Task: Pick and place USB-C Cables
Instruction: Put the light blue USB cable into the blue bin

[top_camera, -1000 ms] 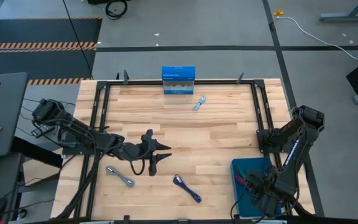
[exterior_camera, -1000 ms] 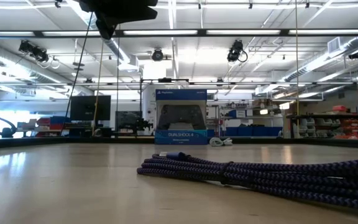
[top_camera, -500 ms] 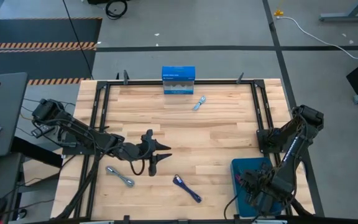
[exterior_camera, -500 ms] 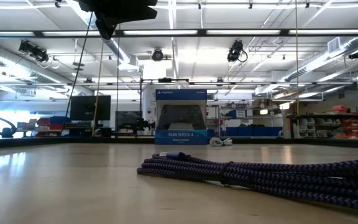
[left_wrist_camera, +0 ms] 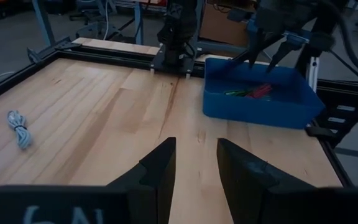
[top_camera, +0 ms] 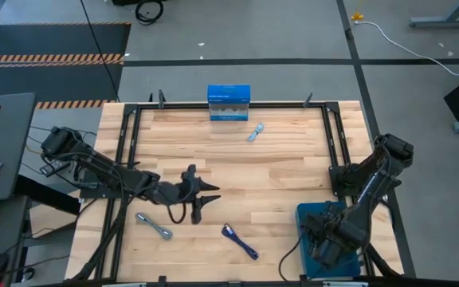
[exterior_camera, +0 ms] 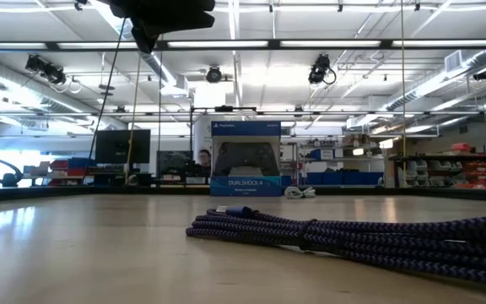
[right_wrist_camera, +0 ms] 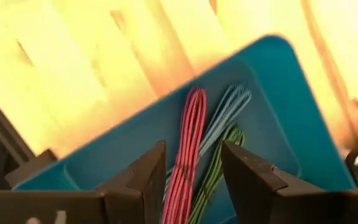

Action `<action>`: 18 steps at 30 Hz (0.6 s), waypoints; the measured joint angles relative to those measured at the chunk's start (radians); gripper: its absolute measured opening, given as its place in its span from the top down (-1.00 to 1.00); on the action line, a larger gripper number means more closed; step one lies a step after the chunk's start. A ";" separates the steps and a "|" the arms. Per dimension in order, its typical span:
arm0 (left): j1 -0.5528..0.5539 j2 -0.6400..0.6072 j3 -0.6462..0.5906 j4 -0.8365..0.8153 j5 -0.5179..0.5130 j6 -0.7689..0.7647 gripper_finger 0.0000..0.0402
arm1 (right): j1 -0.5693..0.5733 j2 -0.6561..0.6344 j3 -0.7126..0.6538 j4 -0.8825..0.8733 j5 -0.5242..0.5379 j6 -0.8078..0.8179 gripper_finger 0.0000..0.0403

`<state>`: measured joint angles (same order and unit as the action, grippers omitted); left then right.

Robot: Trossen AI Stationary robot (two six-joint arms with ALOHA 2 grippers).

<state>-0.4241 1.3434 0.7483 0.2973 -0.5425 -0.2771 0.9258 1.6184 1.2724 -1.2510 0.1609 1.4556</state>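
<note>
Three USB-C cables lie flat on the wooden table: a grey one [top_camera: 154, 226] near the left front, a navy one [top_camera: 240, 241] at the front middle, a pale silver-blue one [top_camera: 255, 131] at the back. A pink-red cable [right_wrist_camera: 185, 155], a pale blue one [right_wrist_camera: 229, 112] and a green one [right_wrist_camera: 219, 162] lie in the blue bin [top_camera: 305, 211]. My right gripper [right_wrist_camera: 191, 180] hangs open above that bin, pointing down, clear of the cables. My left gripper [top_camera: 202, 198] stands open over the table's middle left, nothing between its fingers [left_wrist_camera: 160, 171].
An upright blue-and-white box [top_camera: 229, 104] stands at the table's far edge. A black metal frame [top_camera: 329, 143] runs round the tabletop, with the blue bin at its front right corner. Bare wood lies between the cables.
My right gripper has shifted a little toward the table's left above the blue bin and has turned somewhat about its own axis, staying open. The left arm and the cables have kept still.
</note>
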 joint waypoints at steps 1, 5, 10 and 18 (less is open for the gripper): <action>0.002 0.000 0.000 0.002 0.000 0.001 0.38 | -0.012 0.000 0.000 0.001 0.004 -0.018 0.21; 0.012 0.010 0.000 0.015 -0.001 0.008 0.38 | -0.066 0.000 0.000 0.003 0.007 -0.099 0.21; 0.013 0.049 -0.002 0.109 0.022 0.075 0.38 | -0.121 0.000 0.000 0.031 0.024 -0.188 0.21; 0.018 0.051 -0.002 0.176 0.042 0.113 0.38 | -0.171 0.000 0.000 0.046 0.041 -0.276 0.21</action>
<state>-0.4065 1.3941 0.7460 0.4732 -0.5002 -0.1637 0.7543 1.6180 1.2724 -1.2050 0.2018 1.1793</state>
